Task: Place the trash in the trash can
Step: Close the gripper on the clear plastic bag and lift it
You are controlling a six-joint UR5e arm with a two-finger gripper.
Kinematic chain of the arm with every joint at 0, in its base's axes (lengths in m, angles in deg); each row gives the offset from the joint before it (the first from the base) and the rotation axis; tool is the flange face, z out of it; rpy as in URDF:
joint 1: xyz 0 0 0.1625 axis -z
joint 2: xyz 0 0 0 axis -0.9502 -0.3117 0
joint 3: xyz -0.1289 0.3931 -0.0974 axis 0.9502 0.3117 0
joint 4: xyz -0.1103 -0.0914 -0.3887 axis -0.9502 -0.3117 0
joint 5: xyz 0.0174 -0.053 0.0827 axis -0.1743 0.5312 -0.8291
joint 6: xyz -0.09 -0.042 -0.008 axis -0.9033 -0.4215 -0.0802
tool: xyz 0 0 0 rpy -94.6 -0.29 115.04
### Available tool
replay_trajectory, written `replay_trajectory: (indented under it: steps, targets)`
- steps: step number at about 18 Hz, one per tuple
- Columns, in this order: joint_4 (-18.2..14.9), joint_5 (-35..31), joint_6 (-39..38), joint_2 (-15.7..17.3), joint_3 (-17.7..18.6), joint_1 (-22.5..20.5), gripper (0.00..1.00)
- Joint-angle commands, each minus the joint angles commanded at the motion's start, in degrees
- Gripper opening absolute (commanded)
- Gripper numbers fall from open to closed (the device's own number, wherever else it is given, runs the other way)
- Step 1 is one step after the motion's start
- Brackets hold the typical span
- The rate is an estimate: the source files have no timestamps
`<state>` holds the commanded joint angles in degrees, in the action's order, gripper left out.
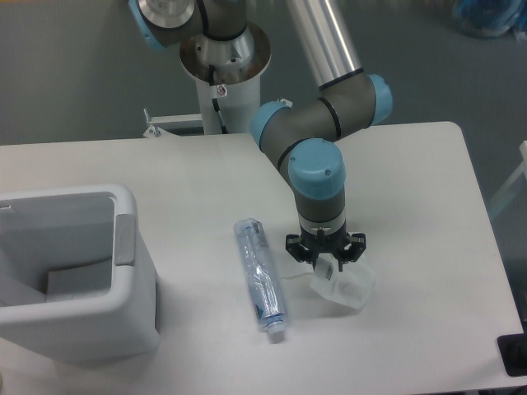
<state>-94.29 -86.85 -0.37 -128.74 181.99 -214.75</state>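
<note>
slippage is the risk: the gripper (327,265) sits low on the thin plastic bag (346,288), fingers not yet pinching its top. i cannot tell if the hold will be firm; film could slide free before the trash can (123,239).

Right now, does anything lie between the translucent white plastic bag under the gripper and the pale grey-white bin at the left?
Yes. The slim clear bluish plastic bottle lies on its side on the table between the translucent white plastic bag and the boxy grey-white bin. The gripper is down at the bag.

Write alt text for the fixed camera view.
The arm's tool points down onto a translucent white plastic bag on a white table. A clear plastic bottle lies left of it, and a pale grey trash can stands far left.
</note>
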Motion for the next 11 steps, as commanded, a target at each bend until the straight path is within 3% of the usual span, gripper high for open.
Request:
replay_trajectory:
  steps: [3, 9, 11]
  targets:
    - [0.0, 0.09, 0.09, 0.17, -0.09, 0.0, 0.29]
    - [-0.44, 2.54, 0.0, 1.58, -0.7, -0.17, 0.15]
    - [-0.44, 3.95, 0.0, 1.76, -0.88, -0.44, 0.15]
